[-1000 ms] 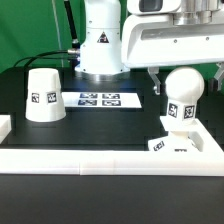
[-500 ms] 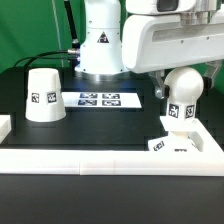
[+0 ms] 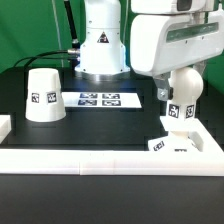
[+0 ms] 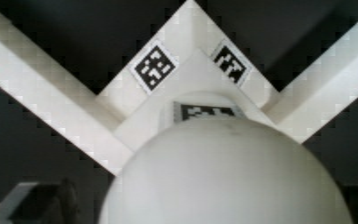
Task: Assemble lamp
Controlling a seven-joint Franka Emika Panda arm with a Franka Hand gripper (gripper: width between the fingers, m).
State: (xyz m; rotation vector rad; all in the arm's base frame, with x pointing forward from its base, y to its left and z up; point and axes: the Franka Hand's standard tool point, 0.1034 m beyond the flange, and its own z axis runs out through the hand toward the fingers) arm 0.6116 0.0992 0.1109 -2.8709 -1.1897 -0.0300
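shade (image 3: 43,95) in exterior view only, bulb (image 4: 202,170) fills wrist view

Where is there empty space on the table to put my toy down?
Bare black table lies in front of the marker board, between the shade and the base. It's crowded at the exterior view's right, around the bulb.

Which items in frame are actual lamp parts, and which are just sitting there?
Lamp job:
- bulb
- base, under the bulb
- shade, standing apart on the exterior view's left

Just lying about:
- marker board
- white border wall
- black table
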